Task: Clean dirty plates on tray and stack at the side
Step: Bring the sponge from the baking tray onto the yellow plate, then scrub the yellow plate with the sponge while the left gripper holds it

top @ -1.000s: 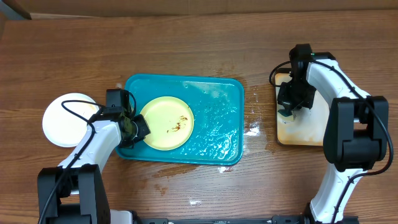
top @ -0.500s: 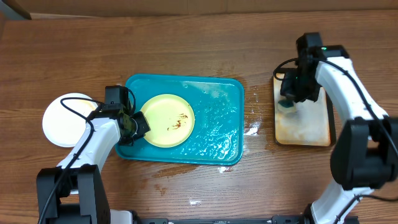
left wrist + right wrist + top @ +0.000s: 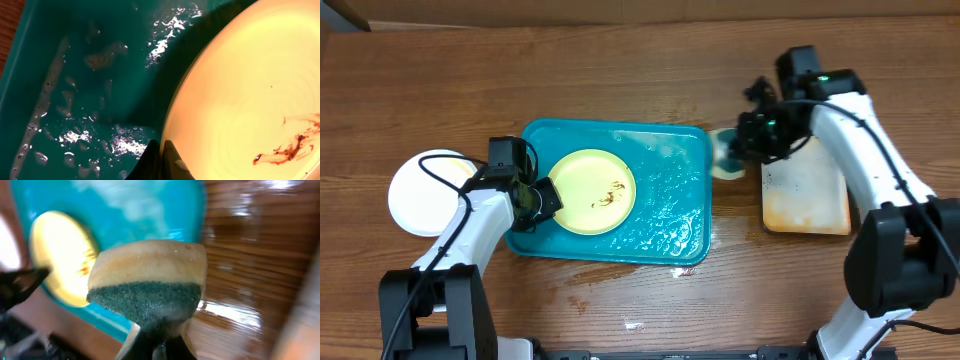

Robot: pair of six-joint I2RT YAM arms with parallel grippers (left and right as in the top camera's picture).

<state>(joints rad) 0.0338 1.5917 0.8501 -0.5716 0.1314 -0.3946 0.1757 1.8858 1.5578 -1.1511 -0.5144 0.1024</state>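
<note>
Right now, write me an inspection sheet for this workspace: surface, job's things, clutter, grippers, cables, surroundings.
Surface: wooden table, wet patches right of the teal tray.
Job's things: teal tray wet inside; pale yellow plate in it, brown smear not wiped; white plates on the table left of it, count unclear.
Clutter: small stained tray at the right.
Grippers: left gripper, jaws shut on the pale yellow plate's rim; right gripper, jaws shut on a sponge, over the table beside the teal tray's right edge.
Cables: black cable along the left arm.
Surroundings: nothing seen.
</note>
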